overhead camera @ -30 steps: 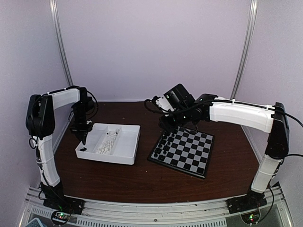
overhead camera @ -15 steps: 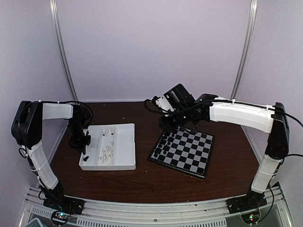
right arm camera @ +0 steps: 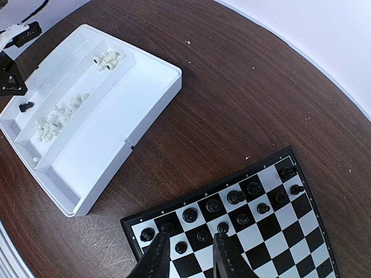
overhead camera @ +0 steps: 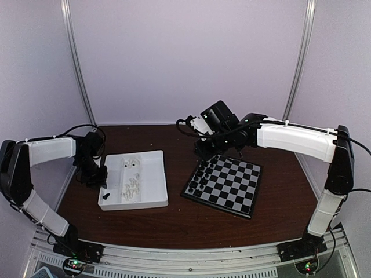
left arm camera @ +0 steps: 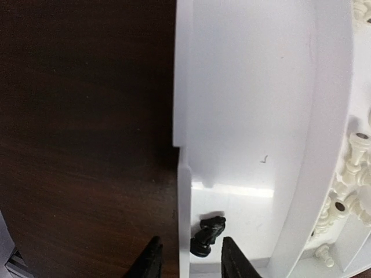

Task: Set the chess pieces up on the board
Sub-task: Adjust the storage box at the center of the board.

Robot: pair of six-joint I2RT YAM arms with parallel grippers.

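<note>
place: robot lab cell | cues: bare white walls (overhead camera: 185,58), metal rail (overhead camera: 191,255)

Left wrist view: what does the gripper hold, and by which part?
Nothing. The left gripper stands open astride the tray wall; the black chess piece lies free.

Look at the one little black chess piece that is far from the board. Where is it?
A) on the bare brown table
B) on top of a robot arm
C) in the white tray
C: the black piece lies on the floor of a narrow compartment of the white tray, across a divider wall from the white pieces.
</note>
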